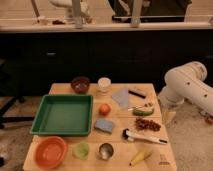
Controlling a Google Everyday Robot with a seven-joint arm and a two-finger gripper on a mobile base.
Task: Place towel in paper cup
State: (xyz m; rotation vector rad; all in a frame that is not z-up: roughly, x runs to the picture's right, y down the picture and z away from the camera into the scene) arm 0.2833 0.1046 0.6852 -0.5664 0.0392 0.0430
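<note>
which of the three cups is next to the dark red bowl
The white paper cup, at the far edge of the table, beside the bowl; the green cup and metal cup stand at the near edge. The tool lies on the table's right side.

— Where's the arm (189, 86)?
— At three o'clock in the view: white, bulky, bent at the elbow, its upper end running off toward four o'clock.
— And the gripper (170, 116)?
— Low at the arm's near end, around four o'clock, pointing down toward six.
</note>
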